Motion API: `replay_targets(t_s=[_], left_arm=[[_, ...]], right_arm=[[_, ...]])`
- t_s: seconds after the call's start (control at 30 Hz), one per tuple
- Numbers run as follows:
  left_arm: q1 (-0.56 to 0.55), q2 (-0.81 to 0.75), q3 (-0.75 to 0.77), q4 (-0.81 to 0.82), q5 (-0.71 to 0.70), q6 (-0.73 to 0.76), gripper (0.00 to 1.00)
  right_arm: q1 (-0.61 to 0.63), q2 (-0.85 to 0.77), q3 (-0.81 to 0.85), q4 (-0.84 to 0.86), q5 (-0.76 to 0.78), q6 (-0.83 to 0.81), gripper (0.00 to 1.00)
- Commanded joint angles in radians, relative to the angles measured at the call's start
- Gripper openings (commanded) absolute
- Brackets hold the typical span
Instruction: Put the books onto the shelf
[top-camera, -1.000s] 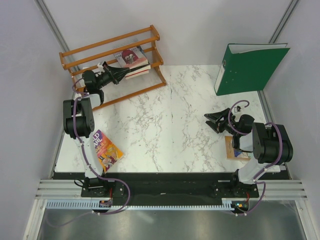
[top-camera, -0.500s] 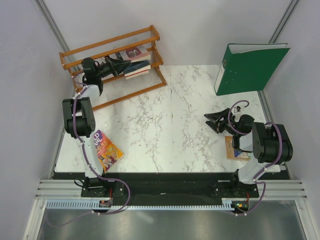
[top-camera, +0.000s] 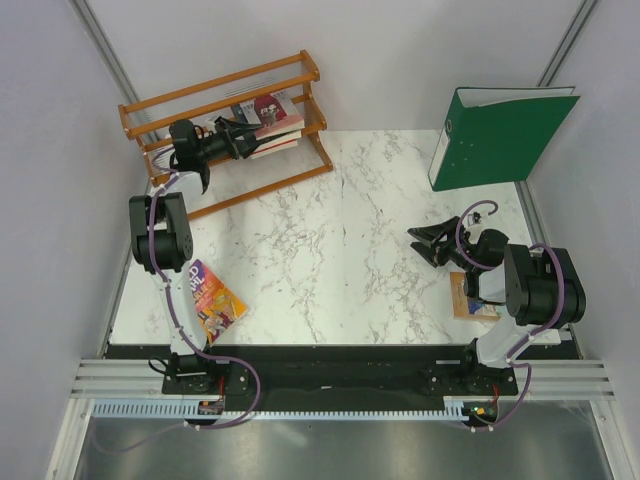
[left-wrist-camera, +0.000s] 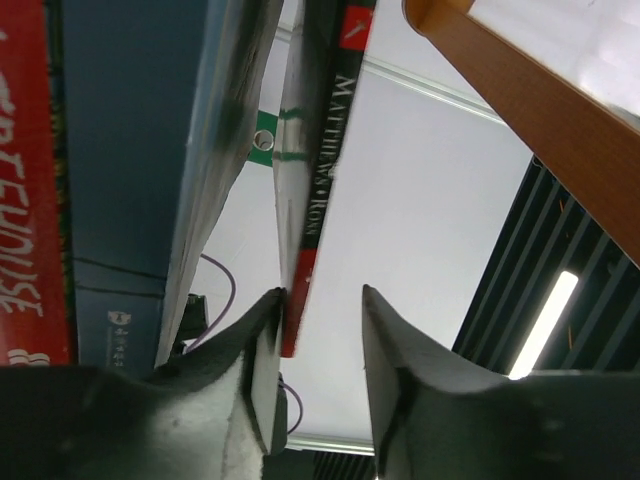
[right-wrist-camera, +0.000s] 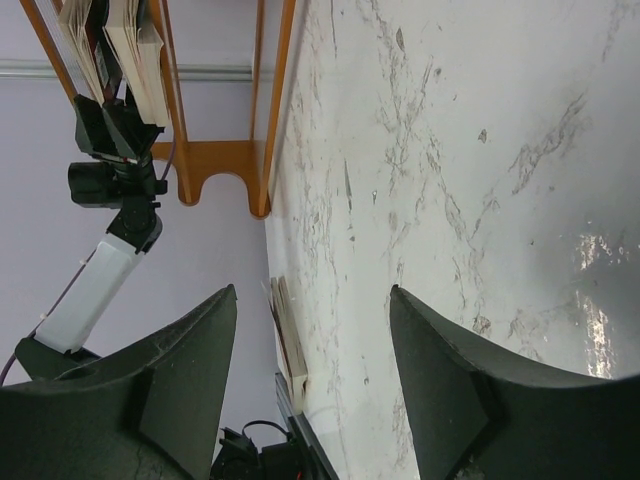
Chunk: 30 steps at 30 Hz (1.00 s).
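Observation:
The shelf (top-camera: 215, 88) stands at the far left of the table, with a small stack of books (top-camera: 275, 120) lying on its middle tier. My left gripper (top-camera: 243, 136) reaches into the shelf at that stack. In the left wrist view its jaws (left-wrist-camera: 320, 320) stand open. A thin book with a red and black spine (left-wrist-camera: 318, 170) rests against the left finger, clear of the right one, beside a blue book (left-wrist-camera: 130, 150). A yellow-purple book (top-camera: 212, 300) lies near the left front edge. My right gripper (top-camera: 425, 240) hovers open and empty, and an orange-brown book (top-camera: 468, 297) lies under that arm.
A big green ring binder (top-camera: 500, 135) leans at the far right corner. Grey walls close in on both sides. The right wrist view shows the shelf (right-wrist-camera: 270, 100), the left arm (right-wrist-camera: 105, 165) and the yellow-purple book edge-on (right-wrist-camera: 288, 340) at the table's rim.
My left gripper nudged the books on the shelf's middle tier, then its jaws parted. The right arm has not moved.

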Motion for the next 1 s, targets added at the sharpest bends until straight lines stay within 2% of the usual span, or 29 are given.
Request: replay_targets(t_s=[0.0, 0.13, 0.17, 0.3, 0.43, 0.97], left_arm=[[-0.009, -0.012, 0.0, 0.016, 0.008, -0.022, 0.47], [-0.015, -0.028, -0.069, 0.242, -0.034, -0.214, 0.5], [-0.018, -0.032, -0.08, 0.264, -0.041, -0.278, 0.5], [-0.022, -0.057, -0.121, 0.3, -0.058, -0.344, 0.5], [-0.03, -0.057, -0.186, 0.418, -0.107, -0.461, 0.5], [-0.03, -0.117, -0.313, 0.507, -0.162, -0.536, 0.48]], right_arm=[[0.003, 0.002, -0.008, 0.064, -0.012, 0.002, 0.7], [0.003, 0.002, -0.008, 0.067, -0.012, 0.005, 0.7], [0.003, 0.002, -0.011, 0.069, -0.012, 0.005, 0.7], [0.003, 0.002, -0.013, 0.08, -0.012, 0.015, 0.7], [0.003, -0.001, -0.014, 0.083, -0.012, 0.018, 0.7], [0.003, 0.005, -0.014, 0.089, -0.012, 0.021, 0.7]])
